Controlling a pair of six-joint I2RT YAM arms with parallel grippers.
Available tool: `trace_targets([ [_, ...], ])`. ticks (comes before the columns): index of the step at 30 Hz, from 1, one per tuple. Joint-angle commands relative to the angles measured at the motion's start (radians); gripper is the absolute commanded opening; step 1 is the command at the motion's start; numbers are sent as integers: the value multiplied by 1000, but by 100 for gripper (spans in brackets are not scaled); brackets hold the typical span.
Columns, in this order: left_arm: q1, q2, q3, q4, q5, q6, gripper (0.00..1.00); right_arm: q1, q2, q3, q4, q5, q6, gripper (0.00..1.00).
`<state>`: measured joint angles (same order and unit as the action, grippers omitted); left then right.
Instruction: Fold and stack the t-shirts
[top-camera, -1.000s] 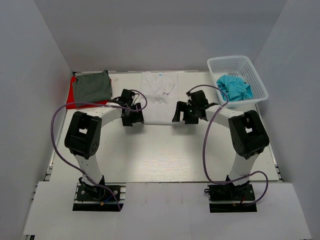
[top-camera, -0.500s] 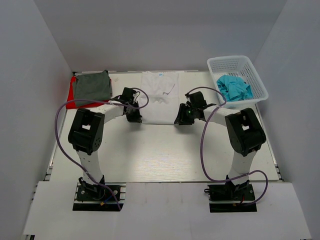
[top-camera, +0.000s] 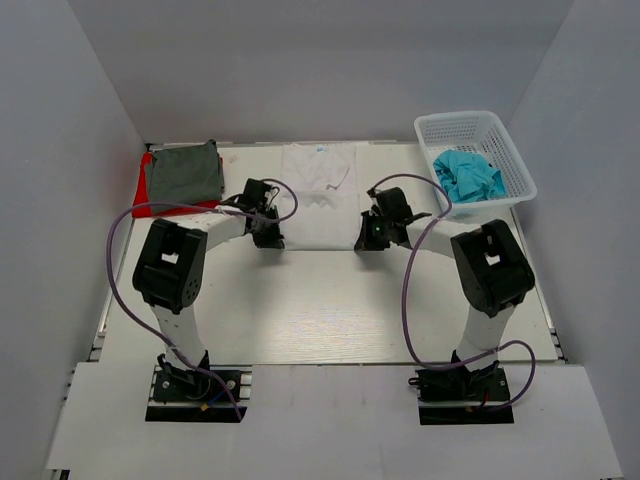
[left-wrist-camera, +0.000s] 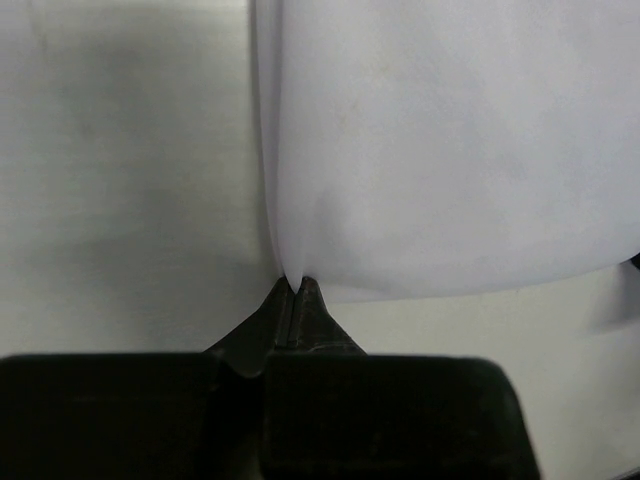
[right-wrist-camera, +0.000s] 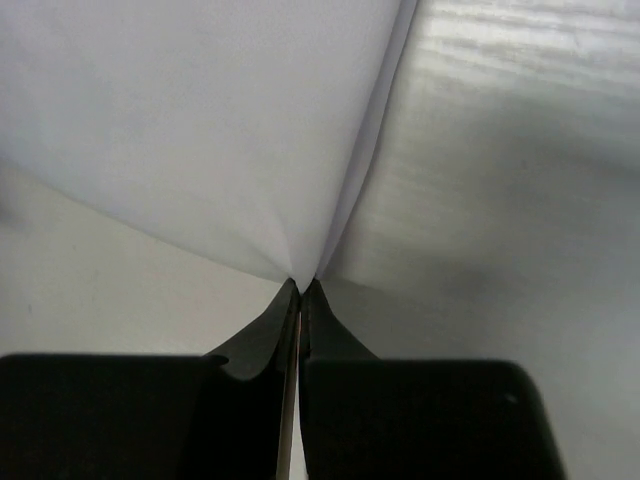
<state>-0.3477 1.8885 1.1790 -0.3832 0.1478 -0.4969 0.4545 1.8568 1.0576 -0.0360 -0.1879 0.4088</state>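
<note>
Table (top-camera: 320, 310) holds white t-shirt (top-camera: 320, 195) lengthwise, collar far; left end effector (left-wrist-camera: 296, 284), right end effector (right-wrist-camera: 301, 285) pinch near corners

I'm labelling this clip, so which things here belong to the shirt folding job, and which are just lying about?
Job: white t-shirt, grey-green t-shirt, red t-shirt, turquoise t-shirt.
Lying about: white lattice basket, purple cables.
</note>
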Motion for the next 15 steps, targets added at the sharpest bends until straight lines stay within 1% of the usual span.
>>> trace_targets([
  [1, -14, -117, -83, -43, 13, 17, 0, 28, -158, -85, 54, 62, -79, 0],
  [2, -25, -141, -105, -31, 13, 17, 0, 47, -189, -146, 71, 67, -106, 0],
  [3, -39, -169, -148, -31, 13, 8, 0, 58, -284, -172, 90, 74, -117, 0],
  [4, -48, -222, -168, -31, 13, 8, 0, 84, -312, -200, 113, 79, -134, 0],
  [5, -57, -248, -186, -31, 13, 8, 0, 95, -339, -255, 107, 87, -140, 0],
  [6, -77, -271, -200, -31, 22, 8, 0, 105, -405, -271, 91, 103, -143, 0],
  [7, -88, -297, -228, -51, 32, 8, 0, 124, -428, -297, 84, 113, -143, 0],
  [8, -99, -357, -240, -83, 32, -3, 0, 142, -448, -317, 58, 113, -140, 0],
  [9, -109, -391, -252, -100, 32, -3, 0, 151, -518, -326, 38, 113, -131, 0],
  [11, -138, -468, -300, -126, 45, -41, 0, 179, -568, -349, -62, 120, -125, 0],
  [12, -148, -556, -332, -135, 58, -51, 0, 203, -634, -353, -86, 136, -104, 0],
  [14, -162, -642, -354, -144, 67, -90, 0, 225, -682, -352, -160, 178, -100, 0],
  [15, -171, -678, -354, -158, 67, -91, 0, 231, -746, -347, -174, 183, -99, 0],
])
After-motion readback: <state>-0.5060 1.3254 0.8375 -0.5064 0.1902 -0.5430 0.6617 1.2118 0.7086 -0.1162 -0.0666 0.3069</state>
